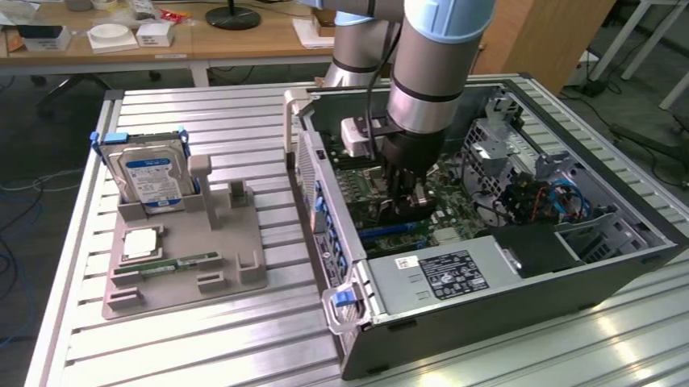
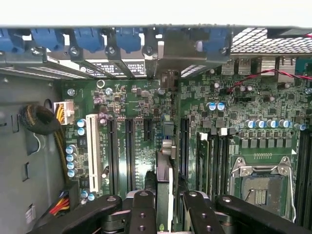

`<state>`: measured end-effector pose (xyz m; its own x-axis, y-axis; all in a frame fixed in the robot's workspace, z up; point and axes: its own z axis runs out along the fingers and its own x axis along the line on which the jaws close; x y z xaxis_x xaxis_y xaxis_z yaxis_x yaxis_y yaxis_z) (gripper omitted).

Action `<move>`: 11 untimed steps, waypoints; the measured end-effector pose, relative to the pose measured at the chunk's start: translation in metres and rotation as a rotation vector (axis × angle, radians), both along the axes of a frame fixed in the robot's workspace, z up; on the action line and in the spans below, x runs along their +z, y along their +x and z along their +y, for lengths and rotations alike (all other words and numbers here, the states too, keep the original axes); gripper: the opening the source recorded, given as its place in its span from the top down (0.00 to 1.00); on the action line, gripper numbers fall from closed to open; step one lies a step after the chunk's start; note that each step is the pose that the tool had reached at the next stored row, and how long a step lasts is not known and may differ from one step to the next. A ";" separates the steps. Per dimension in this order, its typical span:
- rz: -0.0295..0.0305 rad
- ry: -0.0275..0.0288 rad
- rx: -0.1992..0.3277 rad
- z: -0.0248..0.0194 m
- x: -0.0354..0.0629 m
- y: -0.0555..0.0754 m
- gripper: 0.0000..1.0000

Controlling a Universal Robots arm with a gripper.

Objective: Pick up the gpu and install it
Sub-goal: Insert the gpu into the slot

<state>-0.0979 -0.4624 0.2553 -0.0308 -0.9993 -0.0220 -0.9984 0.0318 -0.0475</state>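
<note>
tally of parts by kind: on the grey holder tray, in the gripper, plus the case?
Hard drive: 1, on the tray
RAM stick: 1, on the tray
CPU: 1, on the tray
GPU: 1, in the gripper, over the motherboard
PC case: 1, open
Total: 5

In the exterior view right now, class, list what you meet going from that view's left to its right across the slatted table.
Hard drive standing in the grey fixture → grey fixture tray → computer case side wall with blue latches → gripper down over the motherboard → blue cables inside the case.
</note>
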 end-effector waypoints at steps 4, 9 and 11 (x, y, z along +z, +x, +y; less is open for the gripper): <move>0.0008 0.0004 -0.001 0.0000 -0.0036 -0.001 0.74; 0.0008 0.0003 0.000 -0.0001 -0.0038 -0.001 0.74; 0.0007 0.0003 0.000 -0.0001 -0.0038 -0.001 0.74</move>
<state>-0.0985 -0.4625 0.2515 -0.0309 -0.9993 -0.0223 -0.9984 0.0320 -0.0467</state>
